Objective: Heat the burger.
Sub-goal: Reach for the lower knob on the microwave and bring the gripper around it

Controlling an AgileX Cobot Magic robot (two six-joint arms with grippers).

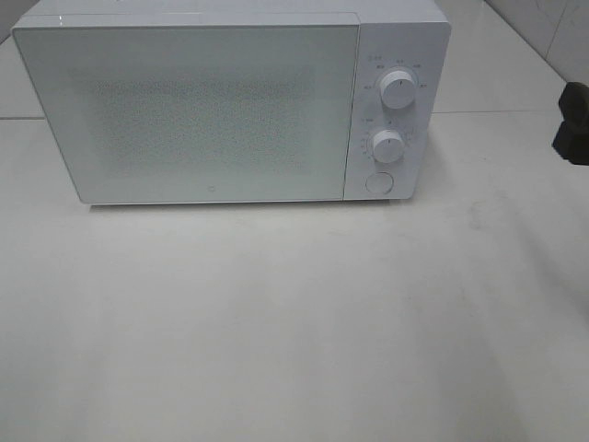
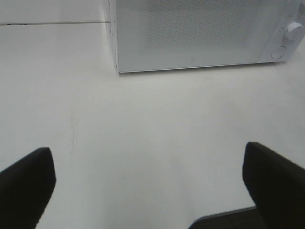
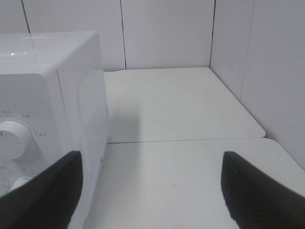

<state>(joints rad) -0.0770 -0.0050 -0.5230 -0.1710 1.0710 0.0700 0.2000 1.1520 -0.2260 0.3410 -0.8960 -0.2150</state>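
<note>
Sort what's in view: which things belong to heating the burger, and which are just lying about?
Job: microwave, door shut; upper dial, lower dial, round button; left gripper and right gripper, both open. No burger in view.
Just there: table; tiled wall.

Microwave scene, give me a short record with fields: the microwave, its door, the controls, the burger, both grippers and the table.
microwave: white, standing toward the back of the table
door: shut; the dotted panel hides the inside
controls: upper knob, lower knob, round button, all to the right of the door
burger: not visible in any view
left gripper: open, empty, facing the microwave front
right gripper: open, empty, beside the control end
table: white
</note>
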